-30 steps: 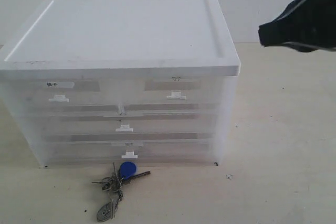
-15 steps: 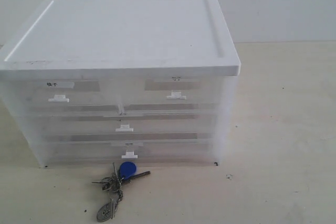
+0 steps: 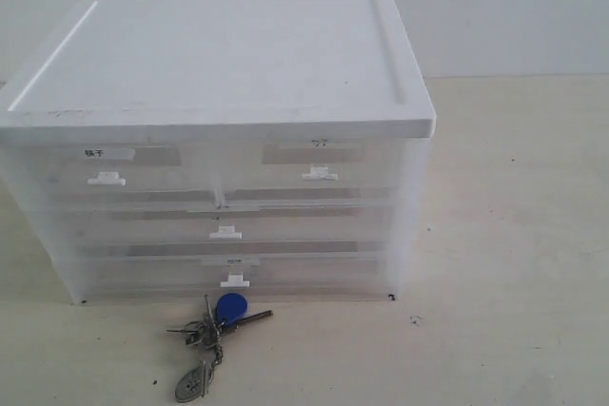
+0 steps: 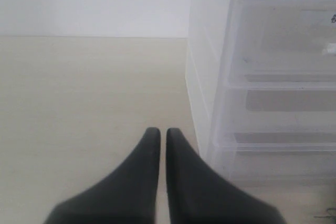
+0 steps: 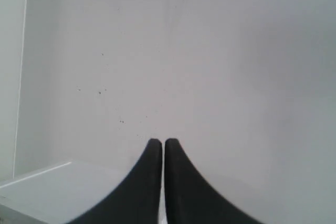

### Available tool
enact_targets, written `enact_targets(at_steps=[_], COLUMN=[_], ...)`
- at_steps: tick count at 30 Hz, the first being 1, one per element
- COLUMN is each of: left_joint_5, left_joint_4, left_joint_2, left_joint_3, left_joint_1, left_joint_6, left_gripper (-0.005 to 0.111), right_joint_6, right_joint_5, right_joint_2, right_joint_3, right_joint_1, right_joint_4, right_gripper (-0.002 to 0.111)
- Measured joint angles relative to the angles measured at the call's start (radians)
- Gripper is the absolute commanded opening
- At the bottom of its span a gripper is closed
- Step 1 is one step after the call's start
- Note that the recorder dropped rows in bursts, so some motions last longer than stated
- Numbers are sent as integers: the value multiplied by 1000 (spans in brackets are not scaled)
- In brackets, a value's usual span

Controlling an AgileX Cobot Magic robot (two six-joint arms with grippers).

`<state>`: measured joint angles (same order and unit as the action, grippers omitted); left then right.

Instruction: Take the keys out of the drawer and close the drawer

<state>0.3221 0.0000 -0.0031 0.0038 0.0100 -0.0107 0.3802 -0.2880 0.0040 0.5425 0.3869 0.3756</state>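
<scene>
The keys [image 3: 214, 330], with a blue fob and an oval silver tag, lie on the table just in front of the drawer cabinet [image 3: 219, 64]. The drawer [image 3: 319, 166], upper right half-width with a small white tab handle, sits flush with the cabinet front, closed. Neither gripper shows in the exterior view. In the left wrist view my left gripper [image 4: 163, 131] is shut with nothing in it, low over the table beside the cabinet's side [image 4: 207, 77]. My right gripper [image 5: 162, 142] is shut and empty, facing a white wall above the cabinet top [image 5: 52, 187].
The upper left half-width drawer carries a white black-lettered label [image 3: 95, 152]. Two full-width drawers [image 3: 226, 231] lie below, both closed. Bare beige table [image 3: 514, 235] spreads to the right of the cabinet and in front of it.
The dark right gripper, seen at the upper right edge one second ago, has left the exterior view. Keys and cabinet have not moved.
</scene>
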Motion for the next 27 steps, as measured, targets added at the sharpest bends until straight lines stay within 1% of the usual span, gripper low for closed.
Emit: enact_targets(at_steps=[7,10,15,27], left_joint_5=[0,0,0,0], left_joint_4=[0,0,0,0], left_joint_2=[0,0,0,0], left_joint_3=[0,0,0,0], left_joint_1=[0,0,0,0], left_joint_6=[0,0,0,0], left_gripper=[5,5,5,5], right_joint_6=[-7,-15,-16,-17], right_joint_5=[108,139,171,181], right_joint_2=[2,2,2,2], right_joint_3=[-173,-214,-231,-233], right_joint_1=[0,0,0,0], right_joint_4=[0,0,0,2], right_gripper=[0,0,0,0])
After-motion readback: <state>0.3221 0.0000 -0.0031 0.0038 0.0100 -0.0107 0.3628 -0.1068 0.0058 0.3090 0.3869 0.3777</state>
